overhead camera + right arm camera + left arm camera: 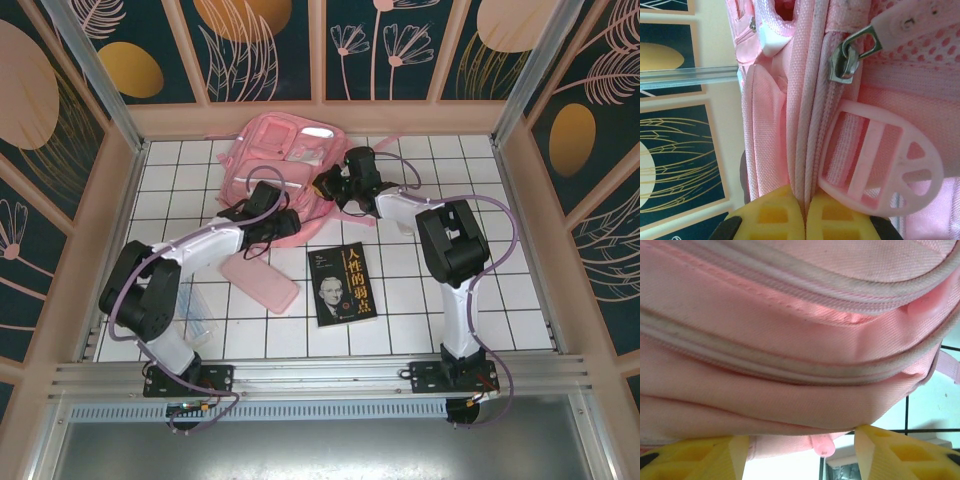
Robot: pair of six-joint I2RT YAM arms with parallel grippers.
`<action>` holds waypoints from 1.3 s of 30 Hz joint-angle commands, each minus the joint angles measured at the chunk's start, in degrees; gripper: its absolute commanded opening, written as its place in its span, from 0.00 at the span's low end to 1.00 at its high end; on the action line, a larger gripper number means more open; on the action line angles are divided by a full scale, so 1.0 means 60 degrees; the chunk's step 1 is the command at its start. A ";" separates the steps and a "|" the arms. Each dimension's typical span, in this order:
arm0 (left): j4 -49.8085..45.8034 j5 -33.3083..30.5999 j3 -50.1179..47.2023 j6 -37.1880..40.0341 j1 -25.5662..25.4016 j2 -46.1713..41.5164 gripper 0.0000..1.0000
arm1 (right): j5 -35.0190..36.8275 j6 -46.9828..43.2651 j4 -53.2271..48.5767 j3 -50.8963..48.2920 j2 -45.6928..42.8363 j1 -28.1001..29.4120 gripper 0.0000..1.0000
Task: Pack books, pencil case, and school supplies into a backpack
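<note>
Since the things to pack all lie outside the bag, I judge the step in hand is to get the backpack open.

From the top camera, the backpack [285, 150] lies at the upper centre of the frame on the tiled table [500, 290]. The left gripper [283, 222] is at its lower left edge and the right gripper [325, 186] at its right edge. The book [342, 284] lies below the bag at the centre, with the pencil case [260, 283] just left of it. The school supplies [200, 312] are at the lower left.

From the left wrist camera, the yellow fingers [700, 457] stand apart at the bottom and hold nothing. Pink fabric with a zipper line [790, 367] crosses above them. This side should close on a thick fold, so that the bag cannot slide.

From the right wrist camera, the right fingers [775, 215] are pressed together at the bottom. The pink seam [807, 125] runs down into their meeting line, so they seem to pinch it. The metal zipper pull [850, 55] is at the upper right, apart from them. A good move takes the pull itself and draws it along the zipper, not across.
</note>
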 commanded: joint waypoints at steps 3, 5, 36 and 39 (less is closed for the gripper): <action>-0.1276 -0.0649 0.0907 0.0418 -0.0512 0.0987 0.54 | 0.0011 0.0206 0.1296 0.0608 -0.0486 -0.0001 0.00; -0.1501 -0.0848 0.0956 0.0367 -0.0628 0.1142 0.52 | 0.0068 0.0221 0.1323 0.0608 -0.0442 -0.0001 0.00; -0.1881 -0.2462 0.0915 0.0600 -0.0751 0.2113 0.14 | -0.0003 0.0503 0.2338 -0.0492 -0.0922 -0.0221 0.00; -0.1955 -0.2148 0.0900 0.0670 -0.0757 0.1663 0.04 | -0.0018 0.0297 0.2204 -0.0490 -0.0935 -0.0309 0.00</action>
